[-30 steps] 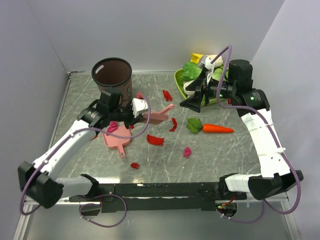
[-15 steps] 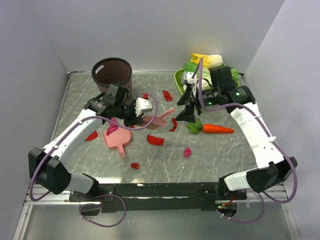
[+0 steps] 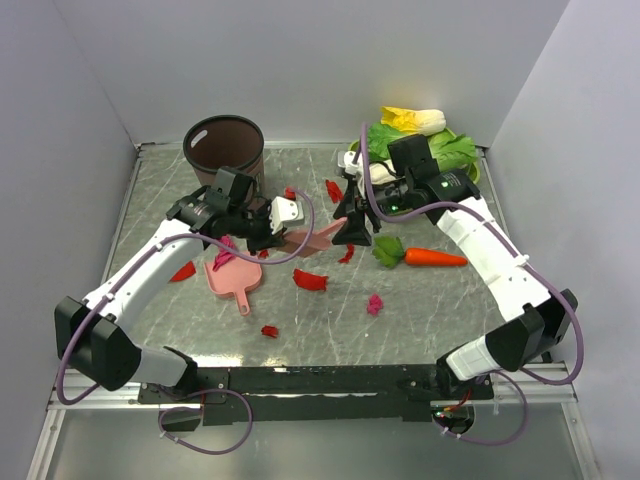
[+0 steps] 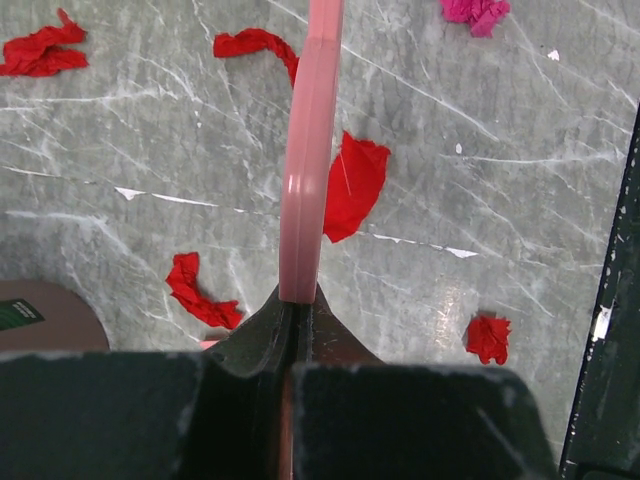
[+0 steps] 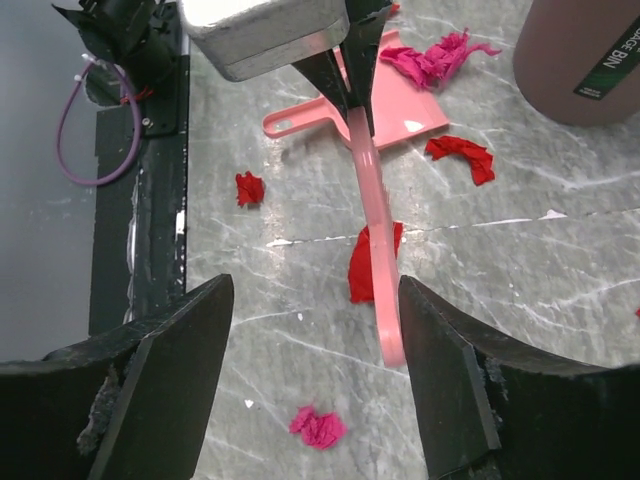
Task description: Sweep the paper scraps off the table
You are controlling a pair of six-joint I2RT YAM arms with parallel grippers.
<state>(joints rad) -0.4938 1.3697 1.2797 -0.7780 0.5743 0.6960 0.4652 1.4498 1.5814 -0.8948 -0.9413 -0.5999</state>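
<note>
My left gripper (image 3: 279,238) is shut on the end of a long flat pink tool (image 3: 318,235), seen edge-on in the left wrist view (image 4: 310,150). My right gripper (image 3: 349,229) is open, and the tool's free tip (image 5: 392,350) lies between its fingers (image 5: 455,390), touching neither. Red and magenta paper scraps lie across the grey table (image 3: 450,310): a red one (image 3: 310,280) under the tool, a magenta one (image 3: 375,303), and a red one (image 3: 270,331) near the rail. A pink dustpan (image 3: 236,277) holds a magenta scrap (image 5: 430,60).
A brown bin (image 3: 224,150) stands at the back left. A carrot (image 3: 433,257) and a green leaf (image 3: 388,250) lie right of centre. A green plate of vegetables (image 3: 440,150) sits at the back right. A black rail (image 3: 320,380) runs along the near edge.
My right arm has swung left from the green plate to the pink tool's tip, staying open. My left gripper sank slightly, still holding the tool.
</note>
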